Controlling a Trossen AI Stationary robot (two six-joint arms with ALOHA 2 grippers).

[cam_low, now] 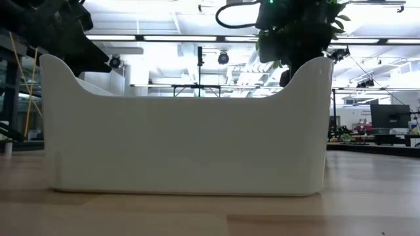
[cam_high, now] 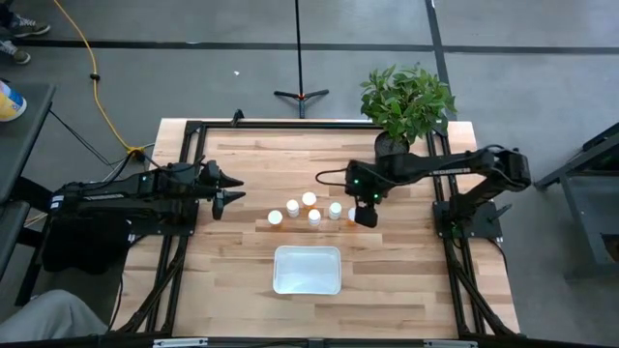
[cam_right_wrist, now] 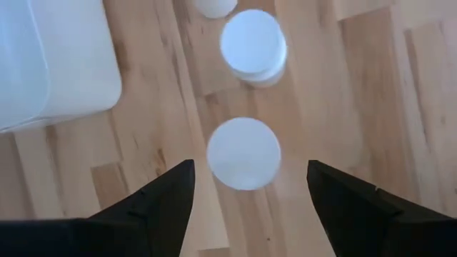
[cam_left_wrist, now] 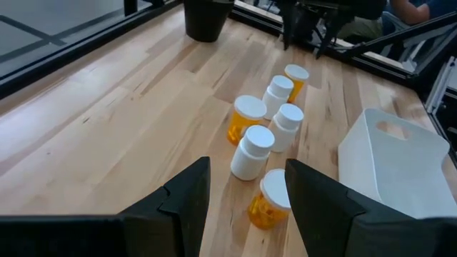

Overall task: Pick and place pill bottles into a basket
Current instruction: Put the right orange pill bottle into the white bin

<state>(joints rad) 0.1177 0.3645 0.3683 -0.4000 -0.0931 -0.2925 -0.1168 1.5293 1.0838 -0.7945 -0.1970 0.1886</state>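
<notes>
The right gripper (cam_high: 366, 215) hangs directly above one pill bottle (cam_right_wrist: 243, 153), pointing straight down at the table (cam_high: 232, 280); its two fingers (cam_right_wrist: 161, 203) are spread wide, one on each side of the white cap (cam_high: 353, 214) below, and they hold nothing; whether the tips reach down to the cap's level cannot be told. Just beyond that bottle, further from the gripper, stands a second bottle (cam_right_wrist: 253, 44), and the edge of a third (cam_right_wrist: 215, 7) shows past it. The basket (cam_high: 308, 270) lies near the right gripper, off to one side of it and toward the front edge of the table, apart from every bottle; it looks empty from above. The plant pot (cam_high: 392, 145) sits behind the right arm at the far edge.

The left gripper (cam_high: 228, 188) waits well apart from the bottles, level with the cluster and facing it; its fingers (cam_left_wrist: 182, 203) are open wide and empty. Ahead of it the six bottles stand close together, the nearest bottle (cam_left_wrist: 270, 199) just past its fingertips, then another (cam_left_wrist: 251, 152), with the rest behind.
</notes>
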